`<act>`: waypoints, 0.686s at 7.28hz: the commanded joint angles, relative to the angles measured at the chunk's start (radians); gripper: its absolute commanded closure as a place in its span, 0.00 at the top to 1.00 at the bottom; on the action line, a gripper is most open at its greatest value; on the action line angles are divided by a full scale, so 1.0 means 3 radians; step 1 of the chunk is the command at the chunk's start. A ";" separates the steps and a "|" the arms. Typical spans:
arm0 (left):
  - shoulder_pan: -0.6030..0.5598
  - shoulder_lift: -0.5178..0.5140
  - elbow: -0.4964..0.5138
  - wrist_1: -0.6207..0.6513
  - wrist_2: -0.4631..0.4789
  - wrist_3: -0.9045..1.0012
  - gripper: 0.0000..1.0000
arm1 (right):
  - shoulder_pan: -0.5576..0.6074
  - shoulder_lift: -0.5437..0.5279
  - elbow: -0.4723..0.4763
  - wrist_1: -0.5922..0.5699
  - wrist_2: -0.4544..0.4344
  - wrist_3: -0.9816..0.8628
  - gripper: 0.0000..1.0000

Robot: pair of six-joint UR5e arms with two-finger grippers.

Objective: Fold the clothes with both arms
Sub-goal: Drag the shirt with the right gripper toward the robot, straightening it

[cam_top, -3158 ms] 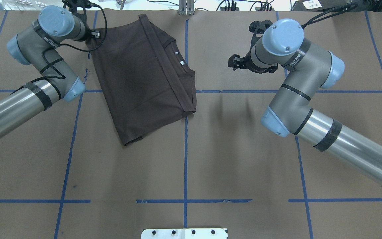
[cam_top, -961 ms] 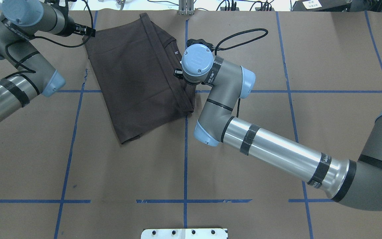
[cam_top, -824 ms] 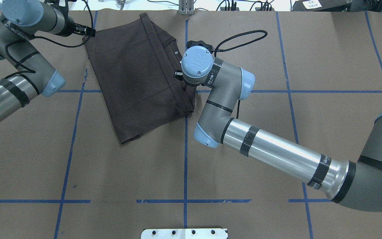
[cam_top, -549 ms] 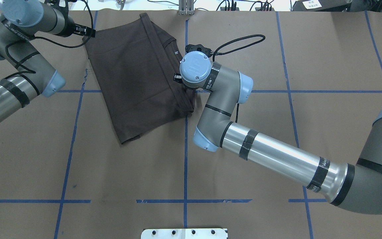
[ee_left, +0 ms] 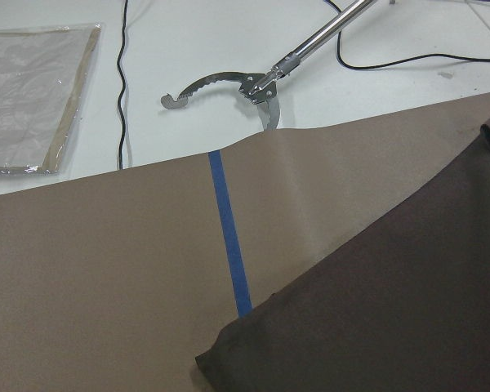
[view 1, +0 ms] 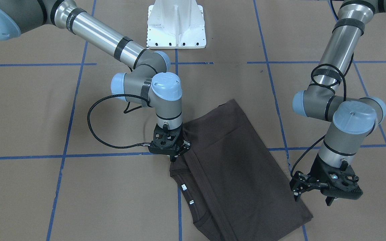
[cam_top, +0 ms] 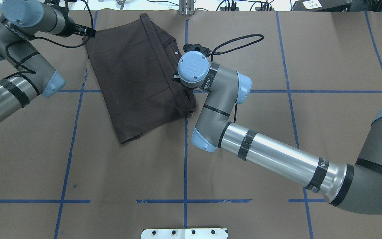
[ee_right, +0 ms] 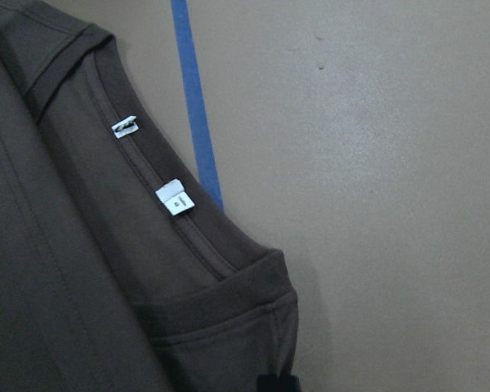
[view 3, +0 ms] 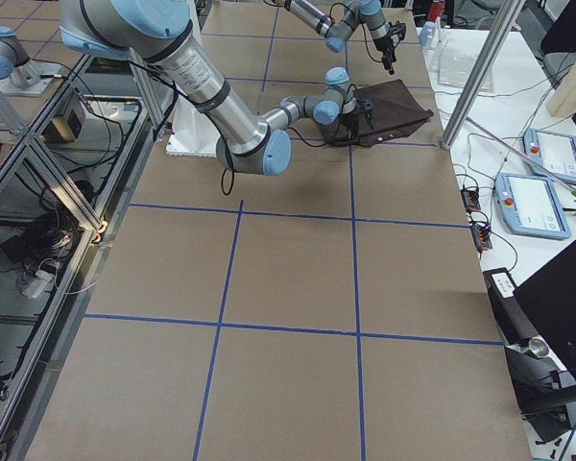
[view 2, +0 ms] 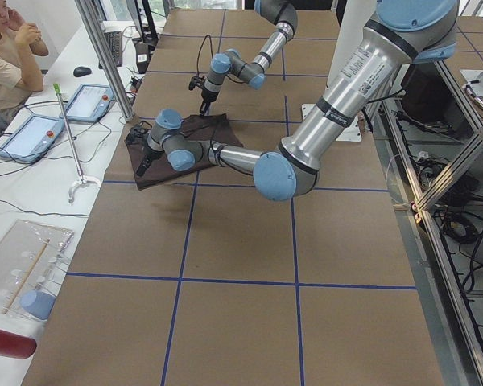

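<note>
Right gripper (view 1: 173, 158) is pressing on the T-shirt (view 1: 233, 167) shoulder fold, can't tell if clamped; left gripper (view 1: 312, 198) is hovering open at its corner. Limp, light cotton: pinch doubled hems.

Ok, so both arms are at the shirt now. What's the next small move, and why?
Probably pull the shirt by its edge with the right hand, keeping the left still. That hand hangs open by the corner and looks clear of the cloth, while the right hand is down at the edge beside the collar.
</note>
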 commanded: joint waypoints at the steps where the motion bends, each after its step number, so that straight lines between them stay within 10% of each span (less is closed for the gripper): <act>1: 0.0000 0.0000 -0.0019 -0.0002 0.0000 -0.0015 1.00 | 0.0003 -0.0106 0.0456 -0.0342 0.0013 0.0009 0.00; 5: 0.0005 -0.0005 -0.0050 -0.0002 0.0000 -0.0020 1.00 | -0.0654 -0.1535 0.2270 -0.0462 -0.0471 0.0065 0.00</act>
